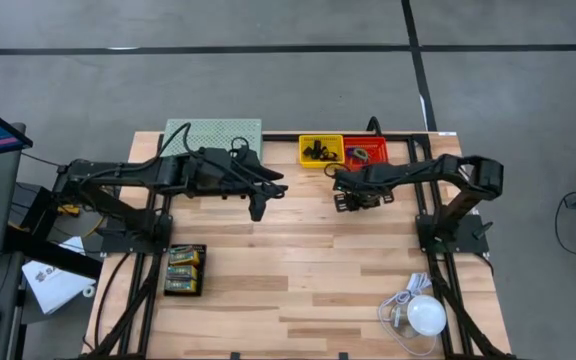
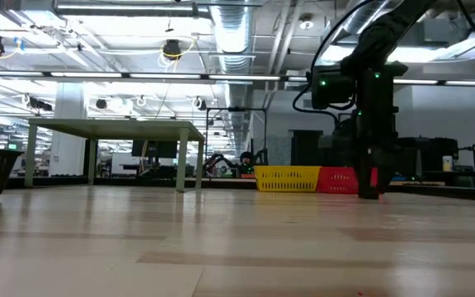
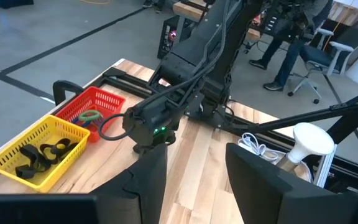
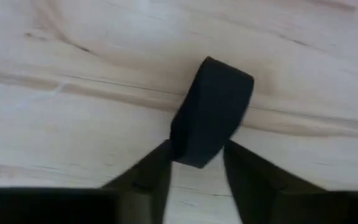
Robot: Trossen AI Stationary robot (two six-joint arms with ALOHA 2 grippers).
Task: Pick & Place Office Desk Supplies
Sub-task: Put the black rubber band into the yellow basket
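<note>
Right gripper [image 4: 194, 163] low over the bare wood just in front of the red basket [image 1: 365, 152], pointing down at a black clip [image 4: 211, 119]. Clip lying on the table between the two fingertips, long axis running away from the wrist, slightly skewed to the finger gap. Fingers flanking its near end, apparently touching or just beside it (contact not confirmable). Can't tell whether clenched on it or merely closing. Clip not lifted.

Yellow basket [image 1: 320, 150], left of the red one, already holding black clips; coloured rings in the red. Likely destination yellow, a short move.

Left gripper [image 3: 188, 171] hanging over the table left of the yellow basket, spread, empty, farther from the clip.

Clip itself hidden under the right arm in the high view.
</note>
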